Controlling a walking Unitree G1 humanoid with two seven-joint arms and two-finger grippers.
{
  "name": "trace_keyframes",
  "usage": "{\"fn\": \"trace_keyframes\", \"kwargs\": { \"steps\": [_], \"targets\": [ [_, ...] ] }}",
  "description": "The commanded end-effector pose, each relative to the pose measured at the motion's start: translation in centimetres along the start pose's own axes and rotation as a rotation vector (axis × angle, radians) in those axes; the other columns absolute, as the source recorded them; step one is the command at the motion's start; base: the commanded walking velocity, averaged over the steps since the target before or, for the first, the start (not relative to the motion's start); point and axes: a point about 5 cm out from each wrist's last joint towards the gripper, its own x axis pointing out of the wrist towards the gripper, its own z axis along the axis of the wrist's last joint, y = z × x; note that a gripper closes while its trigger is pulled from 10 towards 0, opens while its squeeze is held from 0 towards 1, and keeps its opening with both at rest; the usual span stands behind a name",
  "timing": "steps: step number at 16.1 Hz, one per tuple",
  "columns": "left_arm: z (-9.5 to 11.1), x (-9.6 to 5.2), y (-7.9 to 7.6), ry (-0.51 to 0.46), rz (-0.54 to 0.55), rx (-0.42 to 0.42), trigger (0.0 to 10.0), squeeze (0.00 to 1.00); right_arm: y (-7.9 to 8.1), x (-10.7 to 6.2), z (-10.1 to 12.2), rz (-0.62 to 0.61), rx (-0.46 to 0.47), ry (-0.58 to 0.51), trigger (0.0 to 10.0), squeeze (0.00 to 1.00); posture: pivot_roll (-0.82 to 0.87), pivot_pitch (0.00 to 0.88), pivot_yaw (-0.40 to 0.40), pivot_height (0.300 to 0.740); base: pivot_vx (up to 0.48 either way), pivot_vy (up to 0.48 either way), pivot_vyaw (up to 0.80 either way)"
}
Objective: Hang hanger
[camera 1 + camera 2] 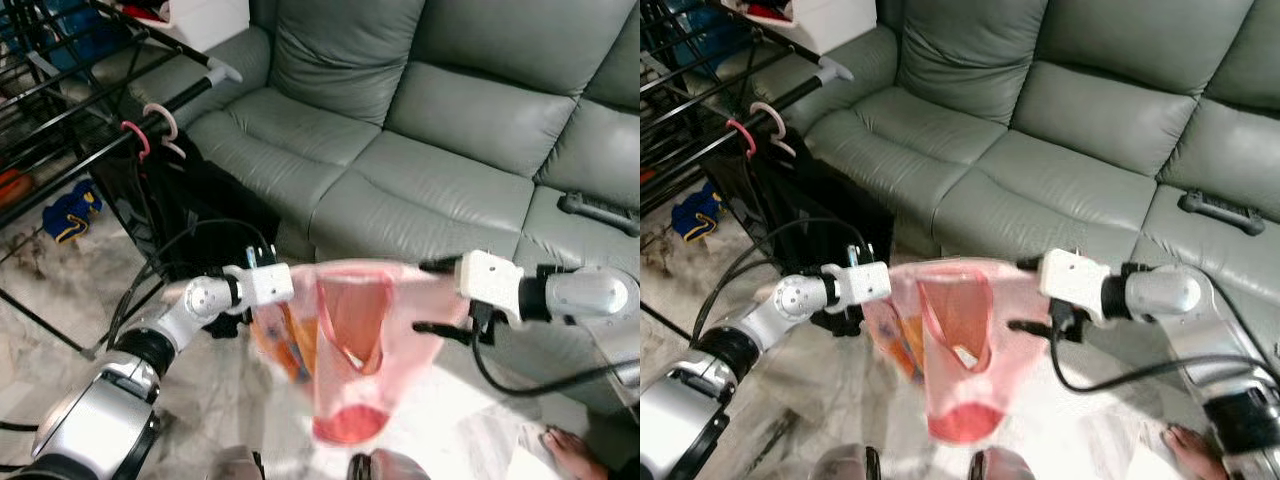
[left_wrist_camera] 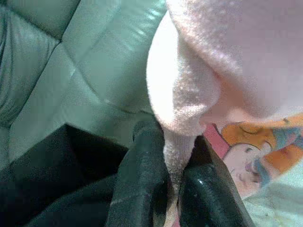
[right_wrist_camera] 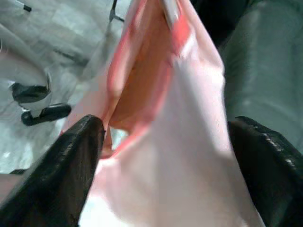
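— So why is the top (image 1: pixel 355 340) stretched out like that in front of the sofa (image 1: pixel 420 130)?

— The left arm alone holds it up, clear of the floor, so it hangs open and flat. The left gripper (image 2: pixel 170 189) has its two fingers pinched together on one shoulder edge of the cloth; the wrist view shows the fabric squeezed in the narrow gap. The right gripper (image 3: pixel 165 156) is different: its fingers stand wide apart with the pink cloth lying between them, so it isn't holding that side up.

— And the hanger?

— I can't make one out for certain. A pale sliver shows at the neck of the top in the right wrist view, but it's too blurred to call. What's plain is that the top is in front of the sofa's seat, and the rack (image 1: pixel 150 100) stands beside the sofa's left end, well apart from the top.

— Anything on that rack already?

— Two pink hooks (image 1: pixel 150 128) sit on its dark rail, near the sofa's arm, with dark cloth hanging under them. I'd judge the top is meant to go beside them, so it still has to be carried over.
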Motion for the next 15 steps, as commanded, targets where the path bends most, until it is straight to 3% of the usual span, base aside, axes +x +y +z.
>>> {"fn": "trace_keyframes", "kwargs": {
  "steps": [1, 9, 15],
  "targets": [
    [0.4, 0.0, 0.3, -0.022, -0.009, 0.021, 0.0, 0.00, -0.4, 0.2, 0.3, 0.032, -0.036, 0.008, 0.0, 0.00, -0.09, 0.069, 0.016, 0.740, 0.000, 0.000, 0.00],
    [0.2, -0.1, -0.4, -0.024, -0.063, 0.044, 0.0, 0.00, -2.8, 0.0, -0.6, 0.171, -0.015, 0.093, 0.0, 0.00, -0.09, 0.069, 0.008, 0.740, 0.000, 0.000, 0.00],
    [0.3, 0.0, -0.5, -0.026, -0.072, 0.049, 0.0, 0.00, -3.1, 0.2, -0.8, 0.192, -0.025, 0.100, 0.0, 0.00, -0.09, 0.067, 0.006, 0.740, 0.000, 0.000, 0.00]
  ]
}}
